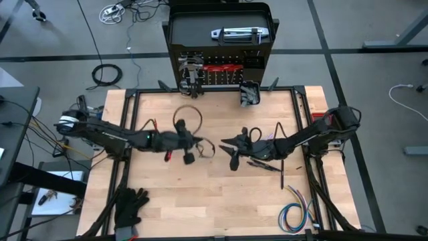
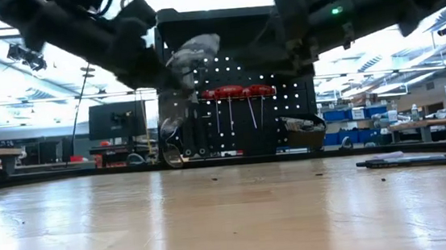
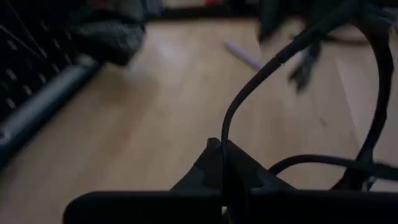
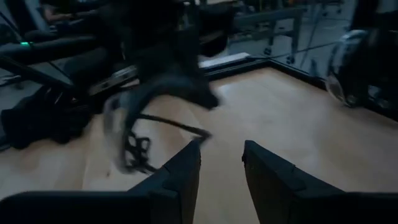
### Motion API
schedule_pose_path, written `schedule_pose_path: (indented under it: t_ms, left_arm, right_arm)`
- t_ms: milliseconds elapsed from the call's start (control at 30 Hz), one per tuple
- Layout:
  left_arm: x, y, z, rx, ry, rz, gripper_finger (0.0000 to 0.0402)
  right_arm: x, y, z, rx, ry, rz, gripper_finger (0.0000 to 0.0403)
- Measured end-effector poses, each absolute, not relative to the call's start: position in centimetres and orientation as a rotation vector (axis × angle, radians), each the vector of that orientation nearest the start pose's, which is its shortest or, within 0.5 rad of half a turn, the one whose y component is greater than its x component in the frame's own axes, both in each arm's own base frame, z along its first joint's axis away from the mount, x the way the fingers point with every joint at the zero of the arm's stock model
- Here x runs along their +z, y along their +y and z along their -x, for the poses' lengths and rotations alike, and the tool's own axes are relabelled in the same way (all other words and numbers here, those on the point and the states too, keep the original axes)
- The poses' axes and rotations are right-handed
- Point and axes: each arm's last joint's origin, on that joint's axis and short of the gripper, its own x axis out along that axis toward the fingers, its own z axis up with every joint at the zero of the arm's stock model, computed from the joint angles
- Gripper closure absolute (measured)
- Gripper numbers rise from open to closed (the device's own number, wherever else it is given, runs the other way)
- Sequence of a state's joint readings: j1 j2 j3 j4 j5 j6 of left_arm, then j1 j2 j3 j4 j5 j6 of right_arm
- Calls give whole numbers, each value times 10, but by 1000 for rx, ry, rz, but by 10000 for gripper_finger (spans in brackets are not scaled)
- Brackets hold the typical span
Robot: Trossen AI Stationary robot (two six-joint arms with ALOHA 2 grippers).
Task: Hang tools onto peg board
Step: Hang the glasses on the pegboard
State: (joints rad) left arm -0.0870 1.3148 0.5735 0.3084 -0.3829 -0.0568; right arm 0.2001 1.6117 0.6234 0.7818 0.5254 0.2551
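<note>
— Tools: where are they?
— Red-handled ones (image 1: 221,67) hang on the peg board (image 1: 221,73); pliers (image 1: 264,165) lie well in front of it.
— Grippers?
— Left gripper (image 1: 198,142) clenched on a black cable (image 3: 249,93); right gripper (image 4: 221,168) parted, holding nothing.

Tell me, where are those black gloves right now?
In the high view the black gloves lie at the wooden table's near-left corner, by the left arm's side, far from the upright black perforated peg board at the far edge.

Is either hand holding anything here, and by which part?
The left hand is shut on a thin black cable, pinched along its length. The right hand is open, holding nothing.
</note>
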Motion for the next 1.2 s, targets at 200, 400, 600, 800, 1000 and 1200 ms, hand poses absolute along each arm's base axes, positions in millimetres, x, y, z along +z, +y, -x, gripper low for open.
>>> schedule_pose_path:
  t_ms: [200, 400, 600, 800, 1000, 1200]
  left_arm:
    - [216, 25, -265, 245, 163, 3, 401]
    - [226, 44, -264, 154, 57, 16, 401]
    - [228, 50, -263, 66, 39, 67, 401]
    - [226, 50, -263, 31, 54, 98, 401]
    - [226, 50, -263, 29, 56, 120, 401]
    - [224, 50, -264, 28, 60, 154, 401]
  right_arm:
    - [191, 33, -317, -269, 158, -122, 251]
    - [202, 24, -321, -423, 152, 82, 251]
    - [223, 11, -332, -456, 121, 188, 250]
    - [244, 6, -342, -459, 102, 293, 250]
    - [249, 7, -346, -394, 92, 314, 250]
    - [248, 7, -346, -371, 99, 324, 252]
